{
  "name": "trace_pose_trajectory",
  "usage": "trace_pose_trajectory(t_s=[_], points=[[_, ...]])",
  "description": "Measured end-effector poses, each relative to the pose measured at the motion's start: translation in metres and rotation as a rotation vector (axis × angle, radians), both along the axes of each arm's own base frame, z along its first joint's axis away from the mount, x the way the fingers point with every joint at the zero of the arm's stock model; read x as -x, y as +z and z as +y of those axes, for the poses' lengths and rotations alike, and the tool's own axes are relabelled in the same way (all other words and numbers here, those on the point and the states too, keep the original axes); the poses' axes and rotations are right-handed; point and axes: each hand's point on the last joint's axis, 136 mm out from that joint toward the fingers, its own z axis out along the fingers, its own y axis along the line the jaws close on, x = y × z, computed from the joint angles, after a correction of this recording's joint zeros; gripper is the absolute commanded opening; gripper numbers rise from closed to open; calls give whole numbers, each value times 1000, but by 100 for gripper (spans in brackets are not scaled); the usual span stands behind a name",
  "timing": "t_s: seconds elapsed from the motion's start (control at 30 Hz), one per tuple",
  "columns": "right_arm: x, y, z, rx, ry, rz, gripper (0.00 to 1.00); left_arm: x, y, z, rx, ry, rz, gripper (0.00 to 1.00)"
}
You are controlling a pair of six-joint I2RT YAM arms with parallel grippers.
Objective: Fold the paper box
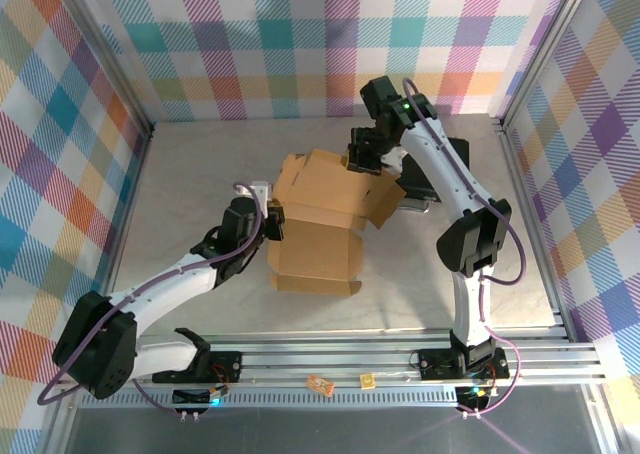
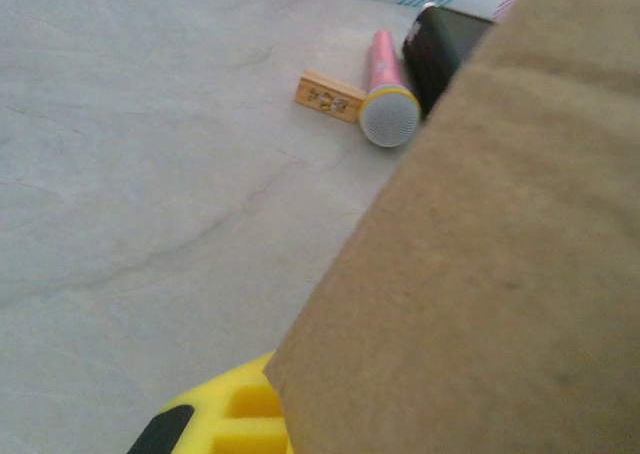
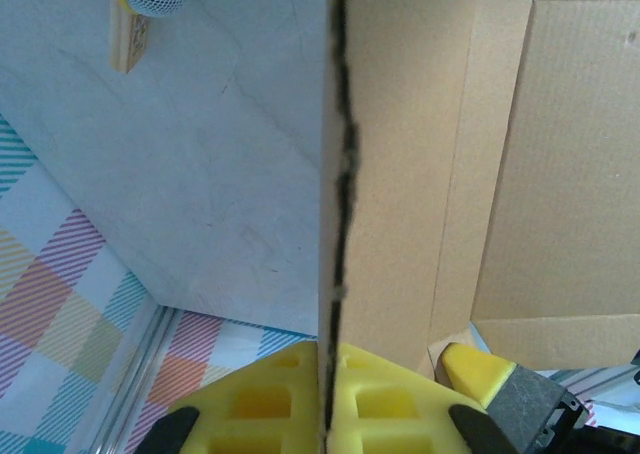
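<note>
The paper box (image 1: 318,236) is brown corrugated cardboard, partly folded, lying mid-table with its flaps raised. At its left edge my left gripper (image 1: 272,224) is shut on a side flap. In the left wrist view that flap (image 2: 490,264) covers the right half, and one yellow finger (image 2: 215,419) shows beneath its edge. My right gripper (image 1: 362,160) is at the box's far side, shut on an upright panel. The right wrist view has that panel's edge (image 3: 335,174) clamped between both yellow fingers (image 3: 260,399), with the open box interior (image 3: 560,174) to the right.
A black case (image 1: 428,179) sits behind the right arm, close to the box. A pink microphone (image 2: 385,89) and a small wooden block (image 2: 328,94) lie on the grey table beyond the left flap. Two small blocks (image 1: 320,384) rest on the front rail. Metal posts frame the table.
</note>
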Motion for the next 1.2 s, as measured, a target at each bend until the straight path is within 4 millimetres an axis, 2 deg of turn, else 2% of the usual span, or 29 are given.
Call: trace_pose_trajectory(t_s=[0.33,0.5,0.6,0.67,0.77,0.87,1.0,1.1,1.2], points=[[-5,-12,-3,20,-28,3,0,-8,-16,-5,-286,144,-27,10],[-4,-12,0,12,-20,2,0,-8,-23,2,-382,180,-25,28],[-1,-12,1,13,-7,3,0,-6,-26,8,-430,189,-7,51],[2,-12,0,20,8,-9,0,-3,-25,11,-445,185,5,63],[3,-11,-3,33,29,-41,0,8,-7,12,-400,155,7,72],[3,-15,-7,51,43,-66,0,27,40,7,-248,75,-44,73],[4,-28,-11,77,55,-71,0,64,105,-2,-39,-74,-112,73],[3,-32,-12,87,57,-74,0,88,124,1,2,-154,-118,71],[1,-31,-11,81,58,-87,0,95,121,5,-51,-187,-99,63]])
